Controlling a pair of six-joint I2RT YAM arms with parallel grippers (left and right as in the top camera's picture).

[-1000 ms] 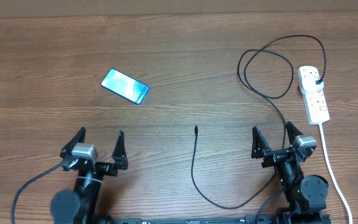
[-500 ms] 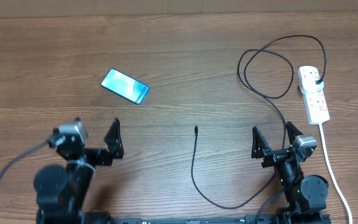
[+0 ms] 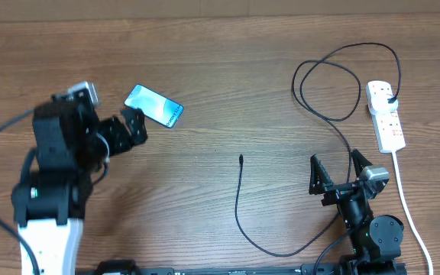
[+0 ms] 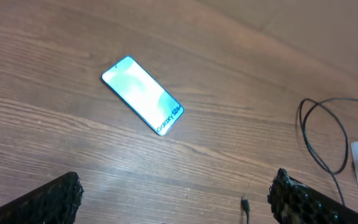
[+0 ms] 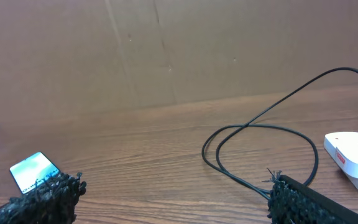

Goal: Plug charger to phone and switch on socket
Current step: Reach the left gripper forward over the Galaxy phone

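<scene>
The phone point(image 3: 153, 105) lies flat at the left with its teal screen lit. In the left wrist view the phone point(image 4: 143, 95) is ahead of my open left gripper point(image 4: 173, 198), which hovers above bare wood just short of it. The charger point(image 3: 237, 206) is a thin black cable. Its connector tip point(image 3: 241, 159) rests mid-table, and its plug end sits in the socket point(image 3: 386, 116), a white strip at the right. My right gripper point(image 3: 336, 169) stands open and empty near the front edge, beside the cable.
The raised left arm point(image 3: 56, 153) covers the table's left front. The socket's white cord point(image 3: 405, 195) runs toward the front right corner. A cardboard wall point(image 5: 166, 50) stands behind the table.
The left arm has lifted off its rest and swung forward, ending close to the phone. The right arm, cable, phone and socket have not moved.
</scene>
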